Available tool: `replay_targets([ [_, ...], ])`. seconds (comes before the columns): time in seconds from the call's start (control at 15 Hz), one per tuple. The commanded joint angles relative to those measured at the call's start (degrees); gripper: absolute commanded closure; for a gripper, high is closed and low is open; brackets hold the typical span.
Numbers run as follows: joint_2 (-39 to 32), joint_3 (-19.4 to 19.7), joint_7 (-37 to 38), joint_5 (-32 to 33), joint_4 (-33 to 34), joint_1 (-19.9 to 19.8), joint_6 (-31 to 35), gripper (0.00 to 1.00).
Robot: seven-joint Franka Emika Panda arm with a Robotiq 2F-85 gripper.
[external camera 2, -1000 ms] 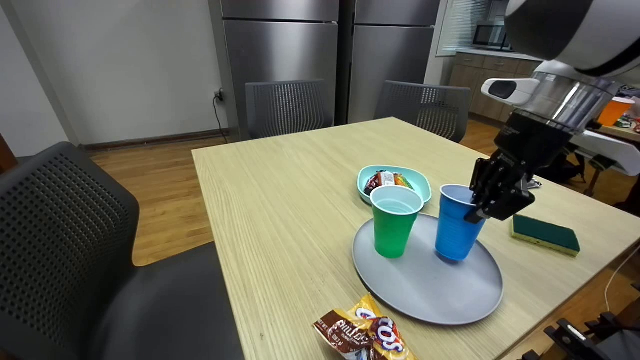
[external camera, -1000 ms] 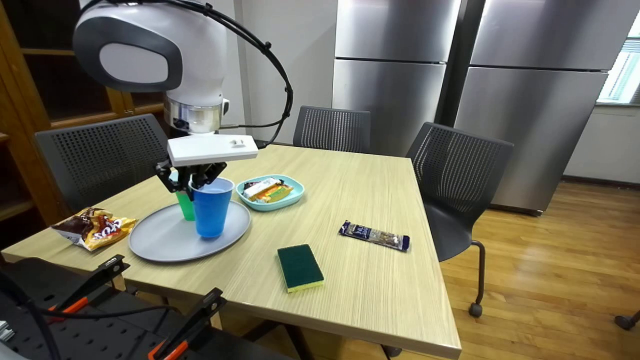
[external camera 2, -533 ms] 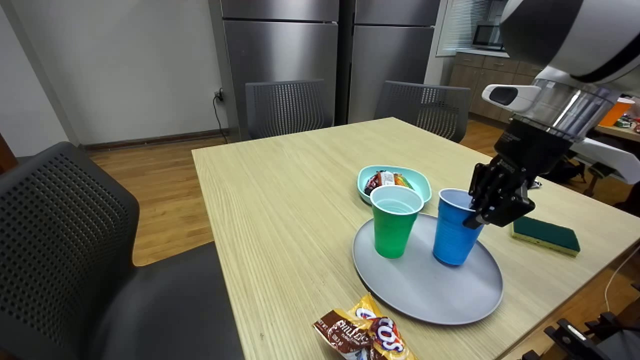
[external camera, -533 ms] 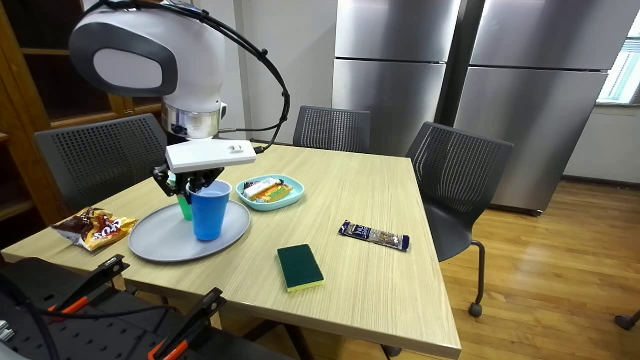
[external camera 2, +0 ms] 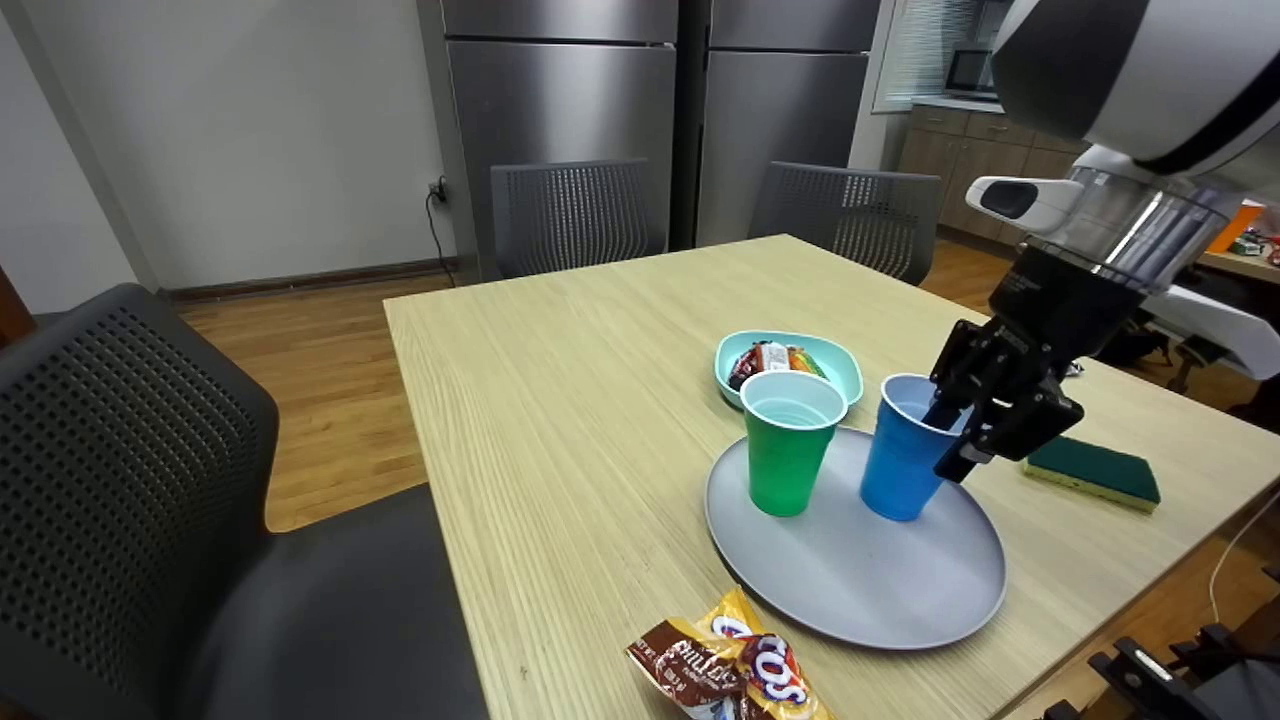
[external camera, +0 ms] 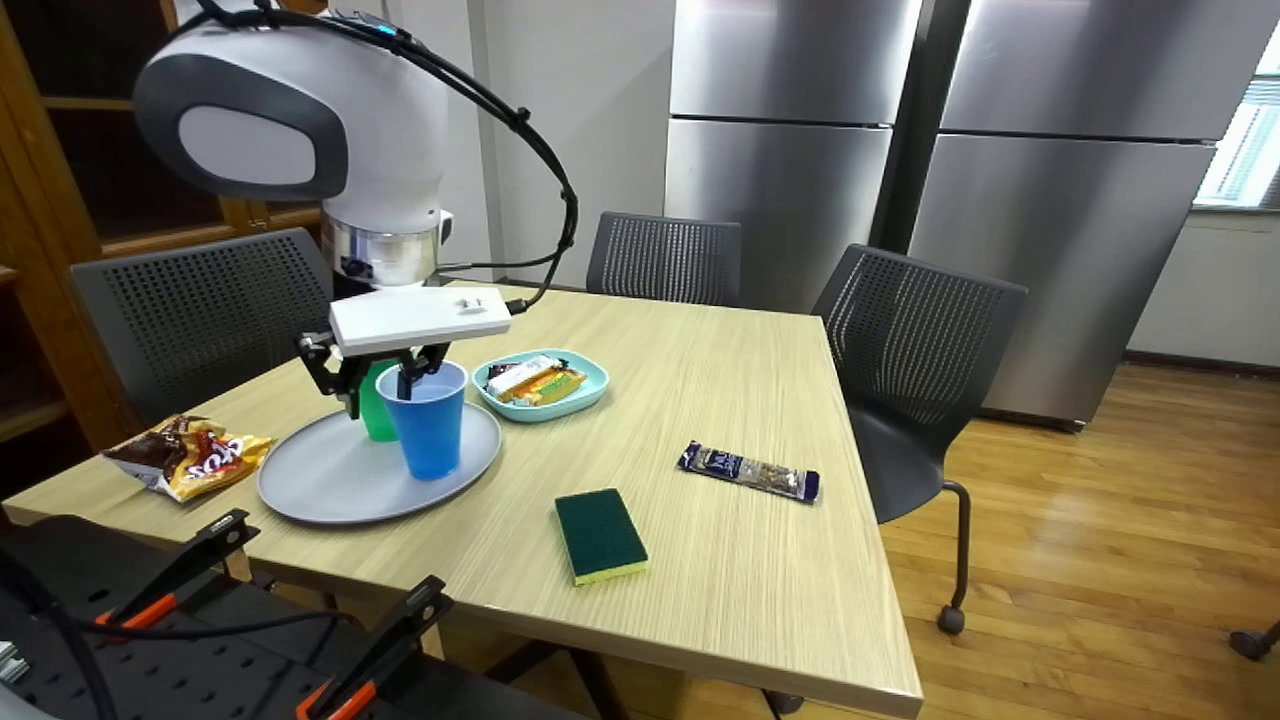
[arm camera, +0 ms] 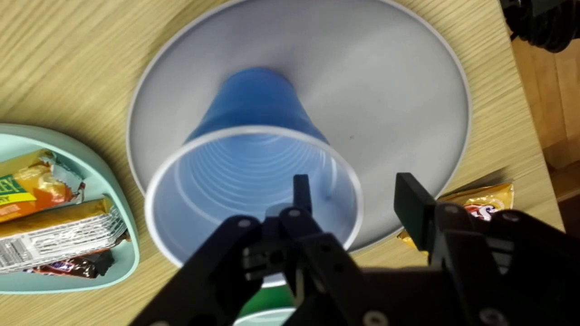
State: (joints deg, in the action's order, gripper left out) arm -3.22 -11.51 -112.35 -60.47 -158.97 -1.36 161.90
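Note:
A blue cup (external camera: 432, 440) with a pale inside stands on a round grey plate (external camera 2: 870, 605). My gripper (arm camera: 353, 190) is open astride its rim. In the wrist view one finger (arm camera: 302, 192) reaches into the blue cup (arm camera: 256, 102), while the opposite finger (arm camera: 412, 203) is outside, over the plate, with a gap between it and the cup wall. A green cup (external camera 2: 787, 465) shares the plate, close beside the blue one. The wrist view shows only a bit of the green cup (arm camera: 270, 299), behind the gripper.
A turquoise bowl (external camera: 590, 385) with several wrapped snacks sits next to the plate. A yellow-brown snack bag (external camera 2: 735, 665) lies by the plate's edge. Farther along the table are a green sponge (external camera: 600, 535) and a wrapped bar (external camera: 750, 472). Chairs surround the table.
The arm came down slightly with the blue cup. Then the fingers spread apart, letting go of the rim, and the cup shifted a little toward the bowl's side in an exterior view.

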Motion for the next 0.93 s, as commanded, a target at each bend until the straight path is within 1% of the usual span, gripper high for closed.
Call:
replay_targets([
  [0.0,1.67,-0.36,-2.03,-3.29,0.08,0.40,0.15,0.16],
  [0.13,3.91,-0.31,-1.03,-3.26,-0.97,0.24,-1.08,0.01],
  [0.27,5.01,-0.01,0.74,-2.12,-0.94,0.11,-1.80,0.00],
  [0.53,7.70,0.40,2.07,-1.94,-0.79,-0.23,-2.30,0.00],
  [0.87,11.19,1.52,9.25,-1.07,-0.74,-0.98,-1.88,0.00],
])
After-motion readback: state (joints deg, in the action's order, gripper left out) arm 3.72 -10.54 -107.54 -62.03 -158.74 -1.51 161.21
